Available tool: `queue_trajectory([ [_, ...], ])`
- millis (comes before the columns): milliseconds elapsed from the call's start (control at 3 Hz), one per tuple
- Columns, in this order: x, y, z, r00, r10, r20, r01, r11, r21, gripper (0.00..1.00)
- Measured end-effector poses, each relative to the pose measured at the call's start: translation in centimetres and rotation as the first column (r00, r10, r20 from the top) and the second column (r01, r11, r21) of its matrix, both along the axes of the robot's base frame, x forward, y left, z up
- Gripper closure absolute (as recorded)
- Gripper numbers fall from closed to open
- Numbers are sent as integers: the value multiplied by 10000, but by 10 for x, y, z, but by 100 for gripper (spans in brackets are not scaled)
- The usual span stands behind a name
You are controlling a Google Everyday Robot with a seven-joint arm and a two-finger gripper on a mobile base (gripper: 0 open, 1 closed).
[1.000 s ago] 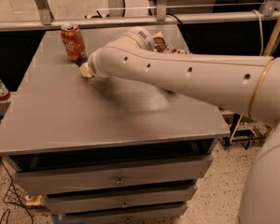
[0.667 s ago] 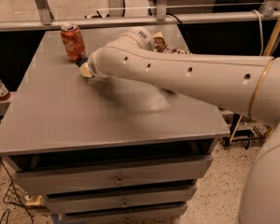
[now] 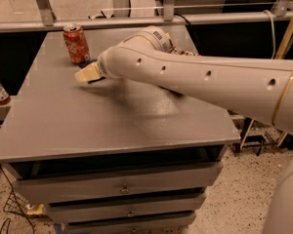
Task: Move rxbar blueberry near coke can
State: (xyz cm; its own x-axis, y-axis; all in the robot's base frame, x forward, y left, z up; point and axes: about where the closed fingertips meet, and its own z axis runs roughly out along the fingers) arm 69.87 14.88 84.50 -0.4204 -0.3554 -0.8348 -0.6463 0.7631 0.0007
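Fingers [image 3: 89, 74], open or closed I cannot tell, sit just beside the can [image 3: 76, 44]; a sideways nudge could topple it.

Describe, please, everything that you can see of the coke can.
The can is red-orange with white script and a silver top, and looks like metal. It stands upright on the grey top of the table, near its far left corner. The gripper hangs low just in front of it, slightly to the right in the picture, close but seemingly not touching it.
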Motion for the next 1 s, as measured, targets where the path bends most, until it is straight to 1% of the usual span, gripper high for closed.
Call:
queue_trajectory([
  [333, -1, -16, 31, 9986, -16, 534, -19, 9978, 663, 0],
  [667, -8, -43, 52, 9964, -98, 847, -7, 9924, 1231, 0],
  [1000, -18, -98, 73, 9916, -586, 1155, 373, 9833, 1781, 0],
])
